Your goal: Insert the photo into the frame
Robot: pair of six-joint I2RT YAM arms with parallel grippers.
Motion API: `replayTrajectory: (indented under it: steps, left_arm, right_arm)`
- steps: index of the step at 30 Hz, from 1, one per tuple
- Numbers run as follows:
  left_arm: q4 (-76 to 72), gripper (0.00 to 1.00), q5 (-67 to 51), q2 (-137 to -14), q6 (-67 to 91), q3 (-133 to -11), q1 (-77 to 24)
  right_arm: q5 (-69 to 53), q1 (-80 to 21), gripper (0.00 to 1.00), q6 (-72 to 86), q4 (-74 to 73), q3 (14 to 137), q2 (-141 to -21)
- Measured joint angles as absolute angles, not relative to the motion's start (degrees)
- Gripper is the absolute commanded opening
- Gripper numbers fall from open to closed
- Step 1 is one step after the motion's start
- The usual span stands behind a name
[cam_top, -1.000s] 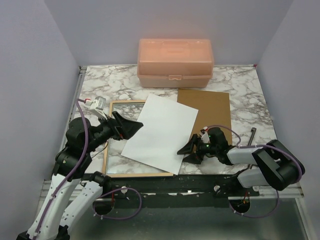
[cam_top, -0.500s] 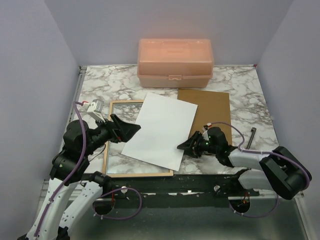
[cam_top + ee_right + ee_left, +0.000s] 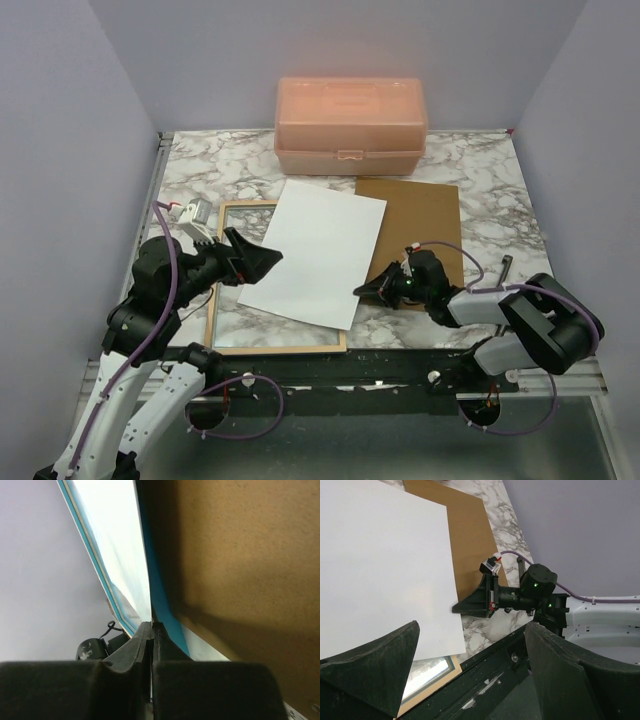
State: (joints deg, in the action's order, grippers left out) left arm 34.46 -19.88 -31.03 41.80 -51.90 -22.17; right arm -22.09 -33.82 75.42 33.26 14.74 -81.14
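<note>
One sheet: the photo [image 3: 318, 250], light, floppy; we favoured its edges.
Right jaws: pinched shut on its right edge.
Left jaws: gaped wide, empty.

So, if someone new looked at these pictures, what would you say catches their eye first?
Probably the photo, a big white sheet lying blank side up mid-table, overlapping the frame on its left and the brown board on its right. The right gripper is shut on its right edge; the left gripper hangs open at its left edge. A peach plastic box sits at the table's far edge.
</note>
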Motion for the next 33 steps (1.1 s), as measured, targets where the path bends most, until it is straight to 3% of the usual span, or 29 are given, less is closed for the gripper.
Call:
replayTrajectory:
  steps: [10, 19, 33]
  left_arm:
    - [37.89, 0.88, -17.21, -31.40, 41.39, -51.64, -22.17]
    - [40.69, 0.88, -15.33, -33.95, 40.88, -51.62, -22.17]
    - [41.56, 0.88, -15.40, -35.99, 40.47, -50.06, -22.17]
  right_arm:
    - [-22.68, -33.82, 0.00, 72.01, 31.05, 19.38, -79.35]
    - [-26.30, -33.82, 0.00, 63.79, 19.62, 28.16, -78.32]
    - [-35.00, -33.82, 0.00, 53.47, 9.28, 34.63, -86.32]
